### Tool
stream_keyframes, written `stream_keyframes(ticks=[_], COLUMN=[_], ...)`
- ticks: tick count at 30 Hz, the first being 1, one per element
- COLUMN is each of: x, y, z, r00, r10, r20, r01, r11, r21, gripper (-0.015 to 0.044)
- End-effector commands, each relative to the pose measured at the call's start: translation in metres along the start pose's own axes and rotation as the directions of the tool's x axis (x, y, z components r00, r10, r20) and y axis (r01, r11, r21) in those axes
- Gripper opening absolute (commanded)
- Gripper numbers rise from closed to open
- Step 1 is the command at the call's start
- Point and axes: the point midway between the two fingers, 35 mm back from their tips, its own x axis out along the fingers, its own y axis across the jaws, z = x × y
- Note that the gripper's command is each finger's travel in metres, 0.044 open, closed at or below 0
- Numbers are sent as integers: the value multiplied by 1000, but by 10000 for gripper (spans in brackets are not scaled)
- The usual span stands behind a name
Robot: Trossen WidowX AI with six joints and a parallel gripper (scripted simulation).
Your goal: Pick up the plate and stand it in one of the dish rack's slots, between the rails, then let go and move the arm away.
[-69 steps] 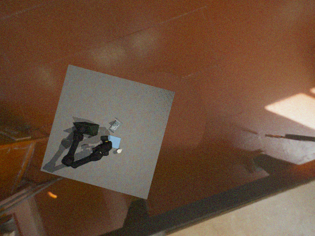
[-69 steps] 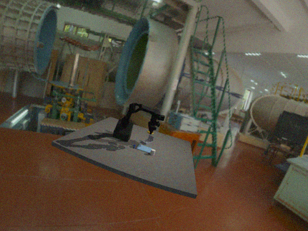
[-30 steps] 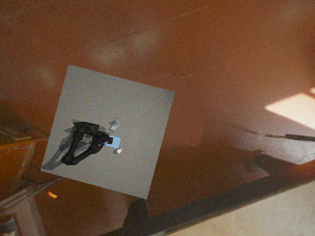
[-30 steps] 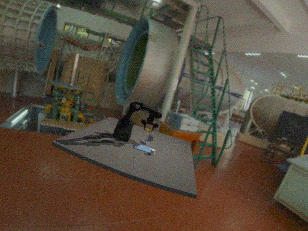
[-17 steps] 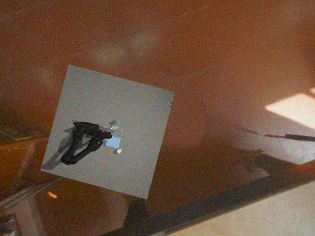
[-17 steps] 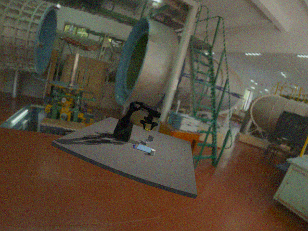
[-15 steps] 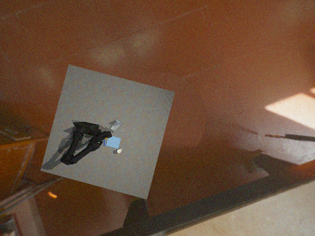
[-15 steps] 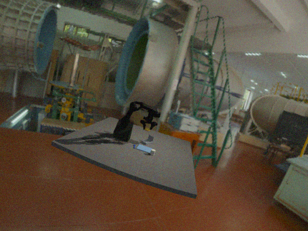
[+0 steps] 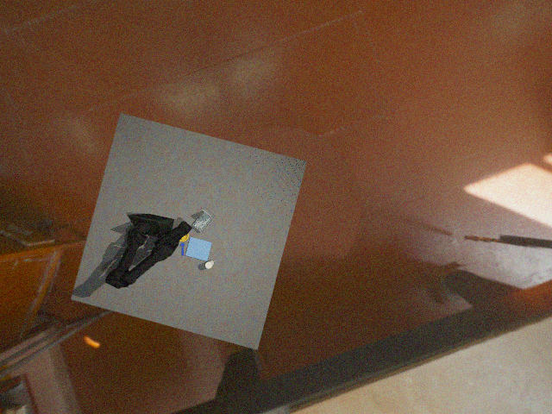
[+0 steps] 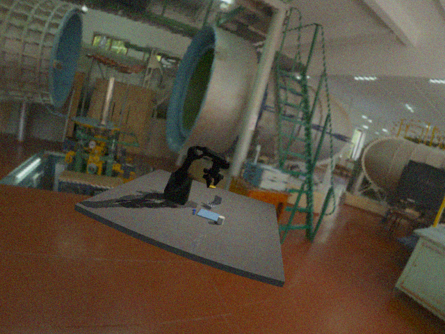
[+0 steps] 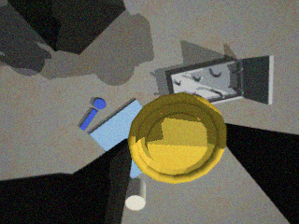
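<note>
While clamped by fingers (tips hidden), yellow plate [image 11: 177, 137] partly hides dish rack [image 11: 212, 81].

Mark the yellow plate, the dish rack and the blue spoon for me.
yellow plate [image 11: 177, 137]: wrist view, centre of its face.
dish rack [image 11: 206, 84]: wrist view, pale floor between the rails.
blue spoon [image 11: 98, 104]: wrist view, round bowl end.

1. A grey square table top [image 9: 178, 169] sits over a glossy red-brown floor [image 10: 108, 287].
2. A flat light-blue square pad [image 9: 198, 248] lies on the table.
3. A small blue peg with a round head [image 11: 92, 112] lies just beside the pad's edge.
4. A short cream cylinder [image 11: 135, 198] lies on its side near the pad's corner.
5. Behind the table stands a green ladder frame [image 10: 305, 118], and beside it a big drum with a teal rim [image 10: 212, 86].
</note>
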Motion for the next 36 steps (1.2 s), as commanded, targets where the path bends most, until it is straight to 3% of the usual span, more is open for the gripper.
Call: stream_keyframes(ticks=[1, 5, 17, 36], x=[1, 4, 42, 84], y=[-1, -1, -4, -12], z=[4, 4, 19, 33], r00=[1000, 1000, 955, 767], r10=[1, -3, -102, -374], r20=[5, 21, 277, 521], r01=[0, 4, 76, 152], r11=[998, 999, 992, 895], r21=[-56, -49, 102, 419], gripper=[0, 0, 0, 0])
